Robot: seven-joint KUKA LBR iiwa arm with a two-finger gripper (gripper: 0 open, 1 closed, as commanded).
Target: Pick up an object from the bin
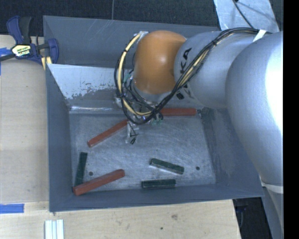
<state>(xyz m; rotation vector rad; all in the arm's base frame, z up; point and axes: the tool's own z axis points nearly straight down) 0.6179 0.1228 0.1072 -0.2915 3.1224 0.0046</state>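
Grey metal bin (pixel 57 148) had sloped walls and a flat, scuffed, dull floor. The arm (pixel 239 73) lay across the right side in a smooth silver casing, with a glossy rounded orange cover (pixel 157 61) at the wrist and black and yellow cables (pixel 127 91) looped around it.

The gripper (pixel 132 136) hung low near mid-bin, right at the upper right end of the slanted red-brown bar (pixel 107 133), which was long, thin, matte and flat on the floor. Contact was unclear, and I could not tell whether the gripper was open or closed.

Other loose pieces, all slim straight bars:
- second red-brown bar (pixel 99 181) at front left
- third red-brown bar (pixel 178 112) by the back wall, partly under the wrist
- dark green bar (pixel 80 167) at left, near the second red-brown bar's left end
- tilted dark green bar (pixel 166 166) right of centre
- front dark green bar (pixel 158 184) along the front wall
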